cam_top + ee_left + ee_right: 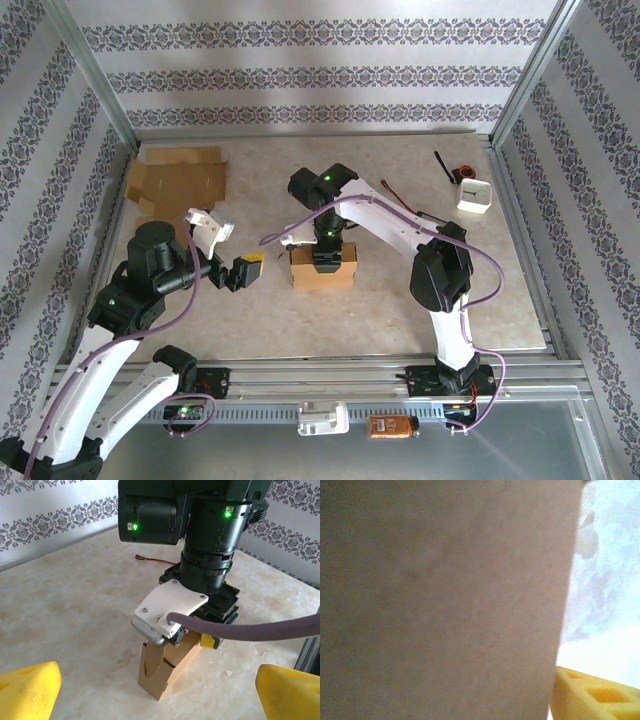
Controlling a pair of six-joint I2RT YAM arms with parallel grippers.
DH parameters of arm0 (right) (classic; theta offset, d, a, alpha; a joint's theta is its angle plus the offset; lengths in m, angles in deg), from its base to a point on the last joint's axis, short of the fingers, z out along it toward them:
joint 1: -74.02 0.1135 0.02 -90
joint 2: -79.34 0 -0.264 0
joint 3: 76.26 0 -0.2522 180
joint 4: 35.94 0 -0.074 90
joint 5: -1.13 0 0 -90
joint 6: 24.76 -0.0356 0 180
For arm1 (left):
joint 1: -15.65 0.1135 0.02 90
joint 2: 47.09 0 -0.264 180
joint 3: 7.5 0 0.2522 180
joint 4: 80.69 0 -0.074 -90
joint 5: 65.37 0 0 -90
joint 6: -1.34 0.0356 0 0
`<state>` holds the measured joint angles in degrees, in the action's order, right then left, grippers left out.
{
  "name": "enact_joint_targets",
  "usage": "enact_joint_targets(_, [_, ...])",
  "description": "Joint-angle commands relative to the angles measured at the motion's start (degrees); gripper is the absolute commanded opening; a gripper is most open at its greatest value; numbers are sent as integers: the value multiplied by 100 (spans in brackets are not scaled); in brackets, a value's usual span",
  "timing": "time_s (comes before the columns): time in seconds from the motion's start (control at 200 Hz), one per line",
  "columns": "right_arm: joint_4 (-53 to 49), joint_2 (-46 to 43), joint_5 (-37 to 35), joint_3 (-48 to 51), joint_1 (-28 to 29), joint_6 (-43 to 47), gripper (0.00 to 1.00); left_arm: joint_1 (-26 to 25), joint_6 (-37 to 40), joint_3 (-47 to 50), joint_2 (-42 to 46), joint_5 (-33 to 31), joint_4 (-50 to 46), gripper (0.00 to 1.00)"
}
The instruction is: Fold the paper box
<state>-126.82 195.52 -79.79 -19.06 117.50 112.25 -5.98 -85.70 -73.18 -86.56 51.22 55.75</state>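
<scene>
The paper box (pixel 323 276) stands mid-way across the pale marbled desk (pixel 400 315), which is walled by striped damask wallpaper (pixel 300 60). The right pincer (pixel 325 258) is on top of the box, and I cannot tell its grip. The left pincer (pixel 247 271) is spread apart just beside it.

Brown paper box (pixel 323 275), folded into a block, upright, mid-table (pixel 300 330); curved slit on one end.
</scene>
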Motion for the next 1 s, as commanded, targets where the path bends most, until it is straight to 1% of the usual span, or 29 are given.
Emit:
enact_joint_targets(0.0, [272,-462,359,56,-23,-141,74,34,-76,30,-32,135,85,100])
enact_joint_targets(0.095, [578,-812,574,219,-77,-237,77,36,-213,44,-115,131,141,100])
enact_joint_targets(0.205, [788,-1116,891,325,-229,-439,77,35,-475,28,-240,25,168,100])
enact_joint_targets(0.295, [1222,-1535,1206,515,-466,-986,76,29,-752,-25,-363,-19,171,100])
enact_joint_targets(0.39, [2210,-2331,1769,1204,-883,-2173,76,35,-1141,-80,-532,54,185,99])
enact_joint_targets(0.435, [2884,-2834,1992,1764,-1141,-3014,76,35,-1360,-114,-630,85,202,97])
enact_joint_targets(0.505, [3812,-3589,2008,2702,-1536,-4376,77,27,-1645,-154,-819,237,252,95])
enact_joint_targets(0.555, [4121,-4059,2078,3372,-1862,-5035,77,12,-1794,-180,-972,369,249,94])
enact_joint_targets(0.605, [4258,-4454,2234,3896,-2131,-5410,77,-1,-1843,-208,-1127,522,247,93])
enact_joint_targets(0.65, [4288,-4746,2334,4286,-2291,-5512,77,-4,-1843,-209,-1247,618,251,93])
enact_joint_targets(0.754, [4202,-5109,2258,4852,-2348,-5358,77,-34,-1732,-248,-1500,674,252,93])
enact_joint_targets(0.849, [4146,-5048,2266,4986,-2334,-5228,68,-54,-1626,-300,-1667,588,203,93])
enact_joint_targets(0.929, [4165,-4949,2097,5031,-2325,-5067,61,-73,-1563,-308,-1746,532,212,93])
enact_joint_targets(0.999, [4199,-4872,1967,5055,-2319,-4946,57,-70,-1519,-341,-1809,536,195,92])
